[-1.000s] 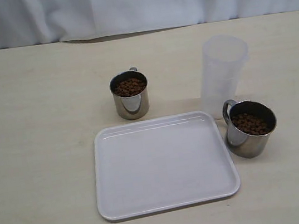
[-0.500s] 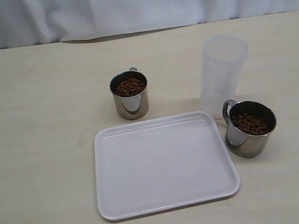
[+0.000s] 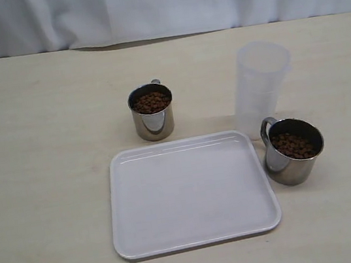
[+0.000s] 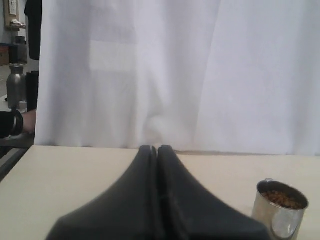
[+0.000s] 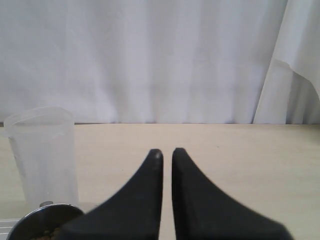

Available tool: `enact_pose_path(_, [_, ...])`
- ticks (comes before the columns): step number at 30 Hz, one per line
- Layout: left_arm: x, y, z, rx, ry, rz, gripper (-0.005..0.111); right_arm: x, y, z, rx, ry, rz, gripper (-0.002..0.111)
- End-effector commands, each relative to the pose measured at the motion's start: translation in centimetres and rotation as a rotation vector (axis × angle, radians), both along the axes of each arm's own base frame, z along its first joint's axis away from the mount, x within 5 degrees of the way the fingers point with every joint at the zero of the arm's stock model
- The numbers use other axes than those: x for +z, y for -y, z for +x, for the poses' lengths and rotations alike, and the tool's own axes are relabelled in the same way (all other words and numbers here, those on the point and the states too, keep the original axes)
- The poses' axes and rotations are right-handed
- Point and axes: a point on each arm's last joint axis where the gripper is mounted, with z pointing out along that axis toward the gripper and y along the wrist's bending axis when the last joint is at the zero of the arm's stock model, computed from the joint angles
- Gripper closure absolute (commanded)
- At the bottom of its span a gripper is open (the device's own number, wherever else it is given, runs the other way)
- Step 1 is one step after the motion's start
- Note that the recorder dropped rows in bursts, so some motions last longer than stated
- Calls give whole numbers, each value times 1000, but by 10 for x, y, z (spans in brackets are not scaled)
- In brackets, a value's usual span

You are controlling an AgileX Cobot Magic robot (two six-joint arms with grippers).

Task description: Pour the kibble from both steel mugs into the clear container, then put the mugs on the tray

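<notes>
I see the table (image 3: 39, 191) with the white tray (image 3: 192, 198) lying bare near its front; the clear container (image 3: 261, 85) stands upright behind the tray's right far corner; the near mug (image 3: 292, 160) sits just beside the tray's right edge, close in front of the container, and the far mug (image 3: 154, 118) stands behind the tray's far edge, well apart from both; each holds kibble (image 3: 152, 102); neither arm shows in the exterior view; the left gripper (image 4: 157, 148) has its fingers pressed together on nothing, and the right gripper (image 5: 167, 152) has its tips parted by a narrow slit, also empty

My worry is the near mug: it is so close to the container that a clumsy reach could tip that tall, light tumbler; a fast pour could also bounce pellets over the rim

Against the picture half a second back, I can tell no object has moved
</notes>
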Motion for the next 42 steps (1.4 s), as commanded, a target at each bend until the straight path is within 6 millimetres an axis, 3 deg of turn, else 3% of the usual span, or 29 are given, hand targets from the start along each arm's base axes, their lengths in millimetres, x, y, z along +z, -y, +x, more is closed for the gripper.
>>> enact_pose_path(1, [8, 0, 0, -15, 86, -94, 107, -1, 0, 0, 3, 1, 3, 103])
enact_pose_path(10, [-8, 6, 34, -23, -159, -37, 107, -1, 0, 0, 3, 1, 3, 103])
enact_pose_path(17, [-32, 29, 70, -240, -296, 117, 107, -1, 0, 0, 3, 1, 3, 103])
enact_pose_path(22, [-56, 40, 106, -334, -413, 153, 107, -1, 0, 0, 3, 1, 3, 103])
enact_pose_path(28, [-83, 52, 159, -471, -420, 205, 107, -1, 0, 0, 3, 1, 3, 103])
enact_pose_path(34, [-106, 38, 209, -677, -393, 165, 107, -1, 0, 0, 3, 1, 3, 103])
enact_pose_path(39, [-119, 21, 227, -842, -379, 258, 107, -1, 0, 0, 3, 1, 3, 103])
enact_pose_path(42, [-125, 23, 235, -928, -373, 310, 107, -1, 0, 0, 3, 1, 3, 103])
